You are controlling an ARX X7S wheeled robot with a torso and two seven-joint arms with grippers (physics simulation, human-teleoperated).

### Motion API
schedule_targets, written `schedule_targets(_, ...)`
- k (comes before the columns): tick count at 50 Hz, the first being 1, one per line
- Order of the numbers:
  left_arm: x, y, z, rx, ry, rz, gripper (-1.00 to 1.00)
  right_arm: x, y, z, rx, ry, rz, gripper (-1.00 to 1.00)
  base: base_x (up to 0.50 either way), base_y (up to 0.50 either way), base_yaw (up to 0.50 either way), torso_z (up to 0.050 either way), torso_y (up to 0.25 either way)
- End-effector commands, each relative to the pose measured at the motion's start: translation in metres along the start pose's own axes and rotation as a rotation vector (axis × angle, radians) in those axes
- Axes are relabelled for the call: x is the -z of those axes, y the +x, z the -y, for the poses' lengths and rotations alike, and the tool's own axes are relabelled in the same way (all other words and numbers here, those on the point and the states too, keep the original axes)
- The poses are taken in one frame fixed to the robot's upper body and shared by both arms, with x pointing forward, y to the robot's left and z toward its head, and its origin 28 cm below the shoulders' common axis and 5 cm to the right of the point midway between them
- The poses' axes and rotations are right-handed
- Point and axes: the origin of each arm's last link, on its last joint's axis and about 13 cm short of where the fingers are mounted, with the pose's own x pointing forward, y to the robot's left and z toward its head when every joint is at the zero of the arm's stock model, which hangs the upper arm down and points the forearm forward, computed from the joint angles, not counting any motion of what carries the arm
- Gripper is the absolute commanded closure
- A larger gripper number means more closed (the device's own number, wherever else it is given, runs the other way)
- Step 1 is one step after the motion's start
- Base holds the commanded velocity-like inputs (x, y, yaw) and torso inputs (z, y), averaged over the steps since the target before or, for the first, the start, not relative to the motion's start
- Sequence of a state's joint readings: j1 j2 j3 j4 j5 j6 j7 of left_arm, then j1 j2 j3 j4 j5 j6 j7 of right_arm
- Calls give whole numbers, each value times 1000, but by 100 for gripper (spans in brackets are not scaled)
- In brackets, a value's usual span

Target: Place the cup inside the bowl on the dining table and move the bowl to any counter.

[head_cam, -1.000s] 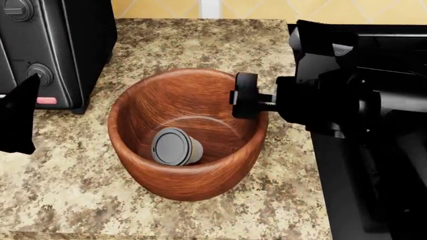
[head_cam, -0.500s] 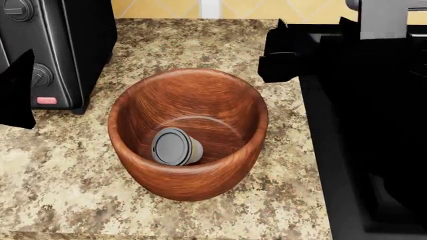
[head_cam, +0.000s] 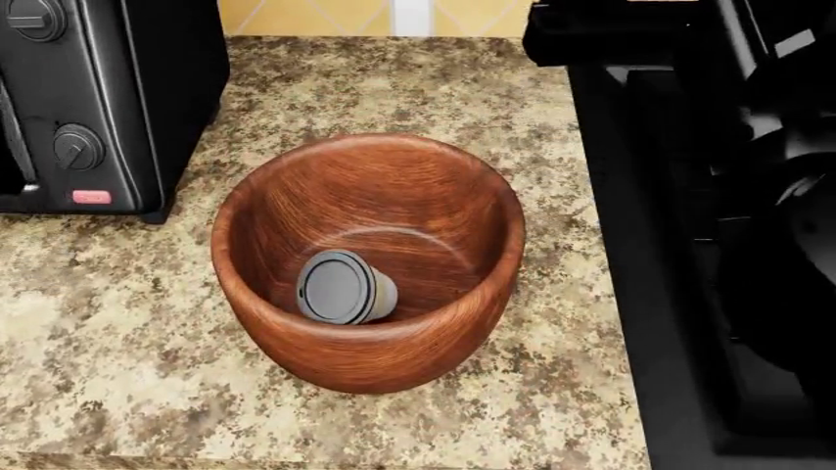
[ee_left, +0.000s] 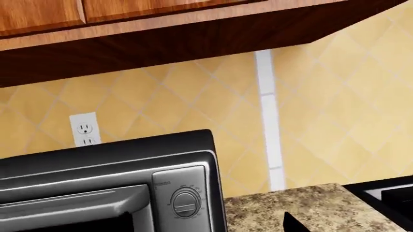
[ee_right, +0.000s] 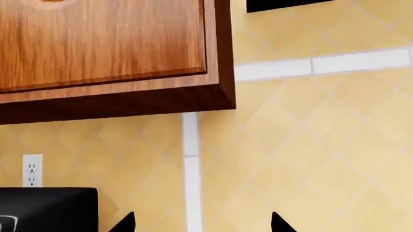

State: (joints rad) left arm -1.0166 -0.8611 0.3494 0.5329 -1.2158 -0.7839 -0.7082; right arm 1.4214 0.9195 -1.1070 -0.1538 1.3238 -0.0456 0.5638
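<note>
The reddish-brown wooden bowl (head_cam: pixel 379 352) stands upright on the brown-speckled counter (head_cam: pixel 105 372). The cup (head_cam: pixel 343 287) lies on its side on the bowl's bottom, its dark grey lid facing the camera. Neither gripper touches the bowl. My right gripper (ee_right: pixel 201 224) is open, its two dark fingertips (ee_right: pixel 125 223) wide apart, empty, and aimed at the yellow tiled wall. Only my right arm (head_cam: pixel 745 196) shows in the head view, as a dark mass right of the bowl. My left gripper (ee_left: pixel 206 227) points at the backsplash; both fingertips show, wide apart. The dining table is out of view.
A black toaster oven (head_cam: pixel 92 98) stands on the counter left of the bowl and also fills the lower left wrist view as the toaster oven (ee_left: pixel 116 183). A black cooktop (head_cam: pixel 653 372) borders the counter on the right. Wooden wall cabinets (ee_right: pixel 103 43) hang above the backsplash.
My right gripper has let go of the bowl's right rim and risen up and away. The left gripper has left the head view. Bowl and cup have not moved.
</note>
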Motion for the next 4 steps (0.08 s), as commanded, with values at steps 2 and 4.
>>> schedule_targets(2, -24, 7, 1, -5, 6, 33, -100, -33, 9, -4, -26, -31, 67, -100, 0, 0, 0, 0, 0)
schedule_targets(4, -28, 7, 1, -2, 10, 37, -100, -37, 10, -5, -34, -36, 69, -100, 0, 0, 0, 0, 0)
